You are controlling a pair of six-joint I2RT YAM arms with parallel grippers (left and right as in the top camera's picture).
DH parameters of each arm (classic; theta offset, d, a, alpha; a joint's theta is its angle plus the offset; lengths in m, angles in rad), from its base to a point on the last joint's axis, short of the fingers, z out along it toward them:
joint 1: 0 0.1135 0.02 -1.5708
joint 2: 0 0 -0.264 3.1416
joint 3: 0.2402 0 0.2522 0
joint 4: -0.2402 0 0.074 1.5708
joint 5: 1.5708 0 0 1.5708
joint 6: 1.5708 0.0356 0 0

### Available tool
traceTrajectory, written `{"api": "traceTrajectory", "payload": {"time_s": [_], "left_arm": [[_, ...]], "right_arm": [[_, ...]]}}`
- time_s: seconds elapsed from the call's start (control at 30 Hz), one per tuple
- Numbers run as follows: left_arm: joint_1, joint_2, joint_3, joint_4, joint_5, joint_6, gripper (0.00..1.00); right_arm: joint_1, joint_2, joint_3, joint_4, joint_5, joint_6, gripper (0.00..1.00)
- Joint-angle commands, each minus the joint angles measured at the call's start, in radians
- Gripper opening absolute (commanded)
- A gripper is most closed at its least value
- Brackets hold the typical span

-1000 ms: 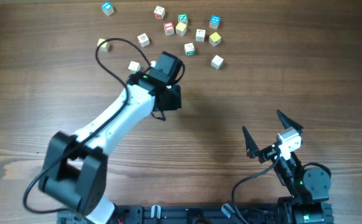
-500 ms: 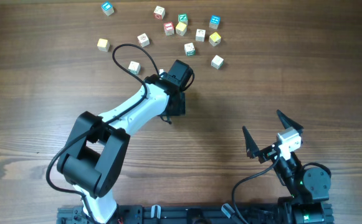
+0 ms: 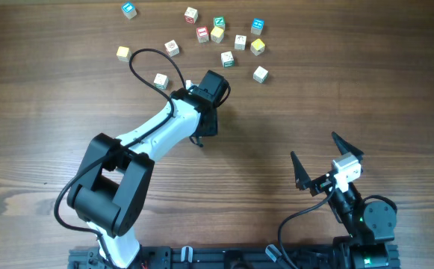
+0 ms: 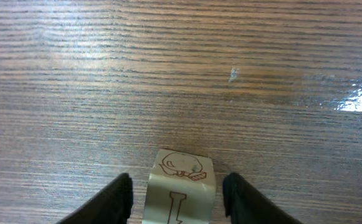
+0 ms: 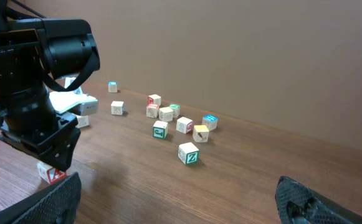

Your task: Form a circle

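The small pale wooden cubes with red or green printed faces [image 3: 202,33] lay loosely scattered at the far side of the brown wooden table [image 3: 336,97], not closed into a ring. The scatter's long axis ran from far-left to near-right. My left pincer [image 4: 177,179], arm stretched forward, stood parted astride one pale cube with brown print [image 4: 179,198], with a narrow gap on either side. My right pincer [image 3: 313,146] rested spread wide near the base.

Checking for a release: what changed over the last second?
The left arm swung right, then the left gripper parted its jaws, leaving the red-printed cube standing free between them. The scattered cubes and the open right gripper stayed put.
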State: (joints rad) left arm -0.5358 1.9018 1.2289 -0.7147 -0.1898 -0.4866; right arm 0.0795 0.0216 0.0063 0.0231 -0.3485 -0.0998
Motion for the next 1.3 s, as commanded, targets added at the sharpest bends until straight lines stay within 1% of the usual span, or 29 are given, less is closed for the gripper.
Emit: {"api": "traceTrajectory", "payload": {"time_s": [0.0,0.2,0.33,0.37,0.4,0.47,0.53,0.57,0.6,0.7,0.8,0.87,0.9,0.93,1.0,1.03,1.07,1.1,1.13,1.2,1.27], "left_arm": [[0.004,0.010,-0.008,-0.031,-0.017,0.000,0.39],[0.004,0.010,-0.008,-0.046,-0.017,0.000,0.29],[0.004,0.010,-0.008,-0.045,-0.017,-0.001,0.28],[0.004,0.010,-0.008,-0.045,-0.017,-0.001,0.32],[0.004,0.010,-0.008,-0.045,-0.017,-0.001,0.39],[0.004,0.010,-0.008,-0.045,-0.017,-0.001,0.43],[0.004,0.010,-0.008,-0.045,-0.017,0.000,0.55],[0.004,0.010,-0.008,-0.045,-0.017,-0.001,0.69],[0.004,0.010,-0.008,-0.040,-0.018,0.000,0.73],[0.027,0.009,0.038,-0.038,-0.029,0.000,0.76],[0.080,0.009,0.188,-0.117,-0.024,0.004,0.78],[0.119,0.009,0.323,-0.176,-0.003,0.025,0.79],[0.144,0.009,0.418,-0.208,0.002,0.050,0.77],[0.167,0.009,0.499,-0.226,0.002,0.068,0.72],[0.212,0.009,0.647,-0.214,0.009,0.069,0.70],[0.232,0.009,0.704,-0.182,0.027,0.089,0.60],[0.249,0.009,0.745,-0.135,0.050,0.101,0.48],[0.261,0.009,0.766,-0.097,0.064,0.102,0.31],[0.271,0.009,0.772,-0.042,0.070,0.102,0.04],[0.283,0.020,0.770,0.046,0.070,0.114,0.04],[0.286,0.043,0.770,0.091,0.070,0.113,0.04]], "right_arm": [[0.002,-0.005,-0.001,0.006,-0.009,-0.005,1.00],[0.002,-0.005,-0.001,0.005,-0.009,-0.005,1.00],[0.002,-0.005,-0.001,0.006,-0.009,-0.005,1.00],[0.002,-0.005,-0.001,0.006,-0.009,-0.005,1.00],[0.002,-0.005,-0.001,0.006,-0.009,-0.005,1.00],[0.002,-0.005,-0.001,0.005,-0.009,-0.005,1.00],[0.002,-0.005,-0.001,0.005,-0.009,-0.005,1.00],[0.002,-0.005,-0.001,0.005,-0.009,-0.005,1.00],[0.002,-0.005,-0.001,0.005,-0.009,-0.005,1.00],[0.002,-0.005,-0.001,0.005,-0.009,-0.005,1.00],[0.002,-0.005,-0.001,0.005,-0.009,-0.005,1.00],[0.002,-0.005,-0.001,0.005,-0.009,-0.005,1.00],[0.002,-0.005,-0.001,0.005,-0.009,-0.005,1.00],[0.002,-0.005,-0.001,0.005,-0.009,-0.005,1.00],[0.002,-0.005,-0.001,0.005,-0.009,-0.005,1.00],[0.002,-0.005,-0.001,0.005,-0.009,-0.005,1.00],[0.002,-0.005,-0.001,0.005,-0.009,-0.005,1.00],[0.002,-0.005,-0.001,0.005,-0.009,-0.005,1.00],[0.002,-0.005,-0.001,0.005,-0.009,-0.005,1.00],[0.002,-0.005,-0.001,0.005,-0.009,-0.005,1.00],[0.002,-0.005,-0.001,0.005,-0.009,-0.005,1.00]]}}
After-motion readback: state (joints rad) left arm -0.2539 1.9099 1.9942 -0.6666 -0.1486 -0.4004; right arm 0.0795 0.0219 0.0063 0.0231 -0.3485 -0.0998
